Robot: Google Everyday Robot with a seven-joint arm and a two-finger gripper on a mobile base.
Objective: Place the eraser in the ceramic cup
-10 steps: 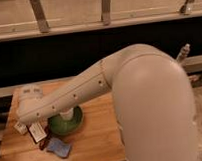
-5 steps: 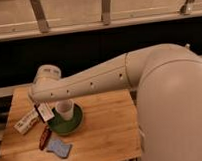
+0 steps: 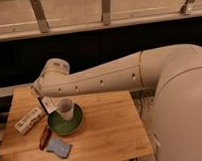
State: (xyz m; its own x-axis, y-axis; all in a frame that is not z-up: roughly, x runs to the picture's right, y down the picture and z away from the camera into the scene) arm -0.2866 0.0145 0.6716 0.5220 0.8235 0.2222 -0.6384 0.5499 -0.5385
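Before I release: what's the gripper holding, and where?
Slim white dark-marked eraser, apparently by its upper end; gripper hangs beside the pale ceramic cup.

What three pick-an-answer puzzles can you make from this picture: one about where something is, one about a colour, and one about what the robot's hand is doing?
1. Where is the ceramic cup?
A. in the green bowl
B. on the floor
C. on a chair

2. What colour is the squarish pad?
A. yellow
B. blue-grey
C. pink

3. What is the gripper doing?
A. hanging wide open with nothing in it
B. holding the eraser
C. hiding out of sight

Answers:
1 A: the cup stands inside the bowl.
2 B: the pad near the front edge looks blue-grey.
3 B: the gripper is shut on the eraser, just left of the cup.
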